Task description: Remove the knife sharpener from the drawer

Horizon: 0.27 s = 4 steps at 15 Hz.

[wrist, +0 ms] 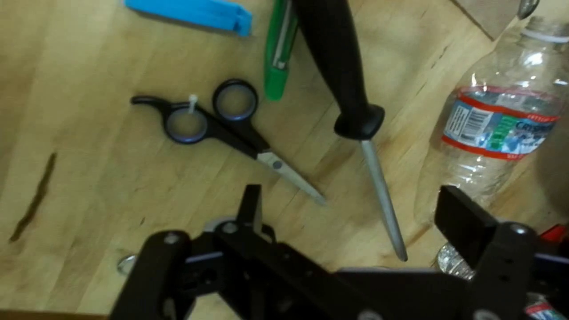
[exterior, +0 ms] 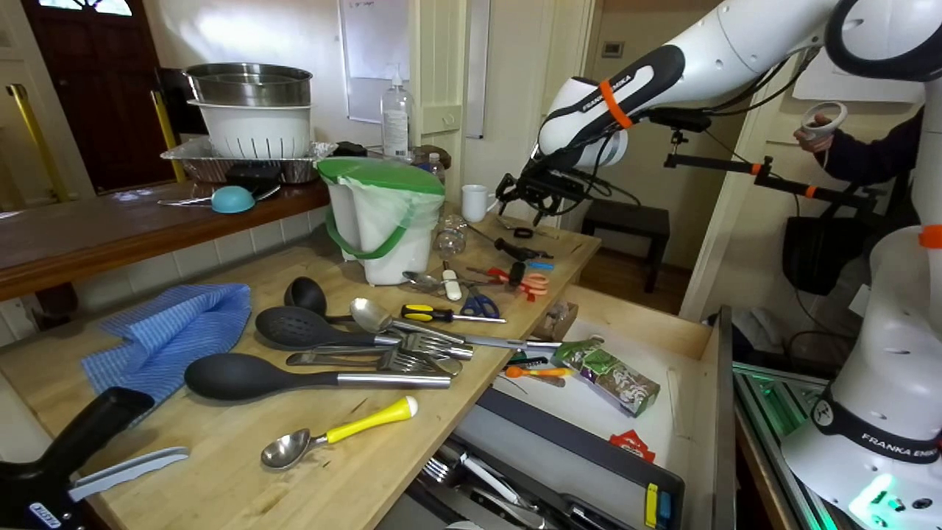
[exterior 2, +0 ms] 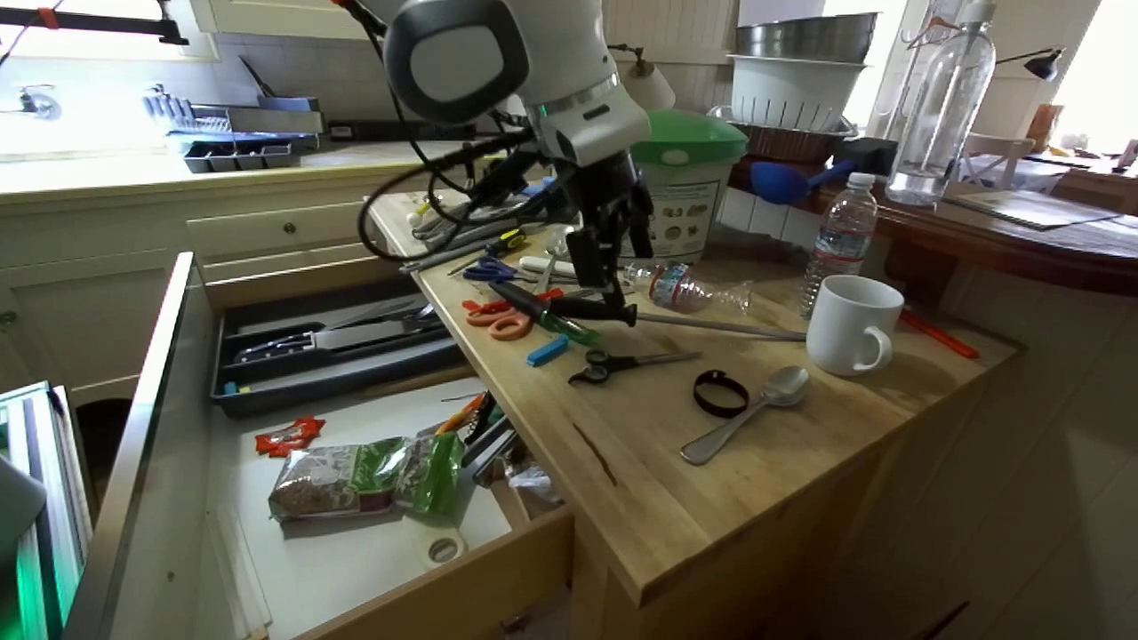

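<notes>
The knife sharpener, a grey steel rod with a black handle, lies on the wooden counter in both exterior views [exterior: 519,251] [exterior 2: 587,309]. In the wrist view the sharpener [wrist: 382,191] runs from the top middle down to a rod tip between my fingers. My gripper [exterior: 519,214] is open and empty above the counter, over the sharpener; it also shows in an exterior view [exterior 2: 628,277] and the wrist view [wrist: 349,195]. One finger hides a little of the sharpener in an exterior view. The drawer [exterior: 688,449] is pulled out beside the counter, also visible from the far end [exterior 2: 342,582].
Black scissors [wrist: 242,133], a green cutter [wrist: 278,62] and a blue clip [wrist: 191,13] lie near the sharpener. A plastic bottle [wrist: 498,122] lies on its other side. A white mug [exterior 2: 845,324], spoon [exterior 2: 742,418] and green-lidded bucket [exterior: 394,243] stand or lie nearby.
</notes>
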{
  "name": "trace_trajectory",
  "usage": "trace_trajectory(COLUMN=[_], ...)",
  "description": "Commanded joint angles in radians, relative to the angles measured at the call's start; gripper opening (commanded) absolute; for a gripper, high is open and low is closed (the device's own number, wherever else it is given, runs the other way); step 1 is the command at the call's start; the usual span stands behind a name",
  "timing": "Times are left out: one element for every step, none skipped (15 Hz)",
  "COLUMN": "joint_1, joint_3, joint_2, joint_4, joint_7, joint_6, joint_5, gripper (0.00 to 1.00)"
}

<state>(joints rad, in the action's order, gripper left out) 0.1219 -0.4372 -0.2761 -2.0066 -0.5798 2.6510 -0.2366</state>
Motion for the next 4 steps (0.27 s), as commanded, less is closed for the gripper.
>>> trace_trajectory(joint_1=[-0.128, -0.147, -0.162, -0.029], joint_3=[-0.122, -0.125, -0.117, -0.018], joint_2=[0.18, 0.229, 0.282, 0.172], joint_4=[-0.067, -0.074, -0.086, -0.021], joint_7=[-0.177, -0.213, -0.243, -0.177], joint_6=[-0.15, -0.185, -0.211, -0.161], joint_5=[0.28, 0.36, 0.437, 0.333], gripper=[1.0, 1.0, 1.0, 0.99])
